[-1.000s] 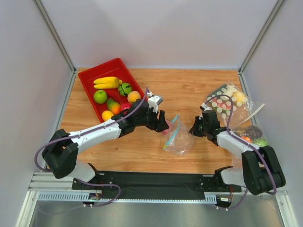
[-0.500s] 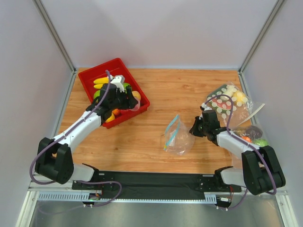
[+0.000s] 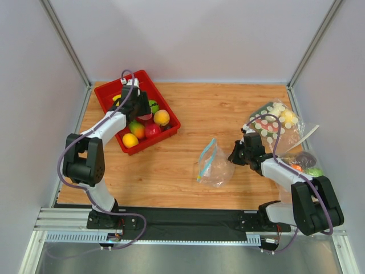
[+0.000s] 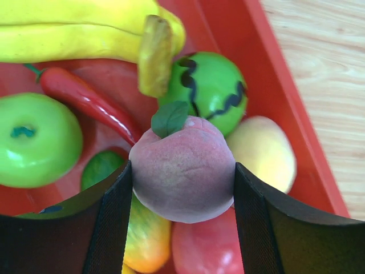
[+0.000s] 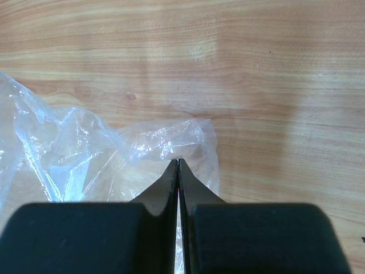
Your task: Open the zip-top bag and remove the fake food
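Left arm [image 3: 104, 130] and right arm [image 3: 282, 171]: white shells, black joints, looping purple cables [image 3: 59, 166]. Left gripper [image 4: 181, 171] and right gripper [image 5: 178, 164] have matte black jaws.

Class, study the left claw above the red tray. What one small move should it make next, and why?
Probably open the left claw and release the peach. The peach is clamped between its fingers directly over the red tray, close above the other fruit, so it should land inside. The right claw is shut, pinching the zip-top bag at its edge.
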You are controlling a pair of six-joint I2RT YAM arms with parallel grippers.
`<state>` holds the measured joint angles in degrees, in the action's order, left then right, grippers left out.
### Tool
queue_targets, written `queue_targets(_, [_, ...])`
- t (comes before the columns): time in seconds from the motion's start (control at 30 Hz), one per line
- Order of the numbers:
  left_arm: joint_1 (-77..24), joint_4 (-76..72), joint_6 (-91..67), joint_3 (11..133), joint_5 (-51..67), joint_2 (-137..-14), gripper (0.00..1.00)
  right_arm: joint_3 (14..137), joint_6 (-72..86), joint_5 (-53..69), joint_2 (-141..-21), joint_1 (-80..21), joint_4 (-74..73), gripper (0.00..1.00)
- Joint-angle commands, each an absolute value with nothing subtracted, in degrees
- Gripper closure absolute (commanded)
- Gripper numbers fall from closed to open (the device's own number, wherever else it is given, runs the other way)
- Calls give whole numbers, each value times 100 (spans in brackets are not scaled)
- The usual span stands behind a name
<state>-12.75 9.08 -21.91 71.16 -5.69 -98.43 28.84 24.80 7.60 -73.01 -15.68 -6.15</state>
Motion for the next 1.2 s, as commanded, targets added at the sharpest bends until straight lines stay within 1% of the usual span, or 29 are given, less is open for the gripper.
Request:
queue_targets(0.0, [-1108,1011,-1978,7435,-739,-10054,50,2795,2496,756,-7304,-1582,-510,100])
queue_targets(0.07, [-1063,1011,-1908,7471,-730,-10169,49,2795,2487,765,-7321,-1582,-501,100])
queue_targets(0.17, [-1063,1019,-1872,7453,-729,-10204,44,2812,2496,765,-7356,-1582,-501,100])
queue_targets(0.23, [-1064,1063,-1854,7488,-852,-10291,38,2812,2505,756,-7356,-1582,-510,100])
queue_targets(0.27, [-1063,1220,-1846,7532,-887,-10335,30,2812,2505,765,-7348,-1582,-501,100])
queue_targets(0.43, [-1063,1424,-1819,7629,-861,-10381,15,2795,2505,730,-7295,-1582,-518,99])
queue_targets(0.47, [-1063,1389,-1819,7603,-844,-10336,7,2795,2505,729,-7295,-1582,-519,99])
queue_targets(0.5, [-1063,1397,-1819,7568,-792,-10284,4,2795,2496,729,-7304,-1582,-519,99])
queue_targets(0.57, [-1063,1502,-1802,7585,-756,-10161,1,2795,2505,738,-7286,-1573,-510,99])
queue_targets(0.73, [-1063,1801,-1810,7559,-686,-9748,1,2777,2487,747,-7216,-1582,-484,99])
queue_targets(1.03, [-1072,1959,-2092,6882,-141,-8491,1,2821,2461,773,-6917,-1573,-562,98])
queue_targets(1.17, [-1107,2669,-2039,6996,149,-8166,1,2944,2470,800,-6654,-1573,-703,96])
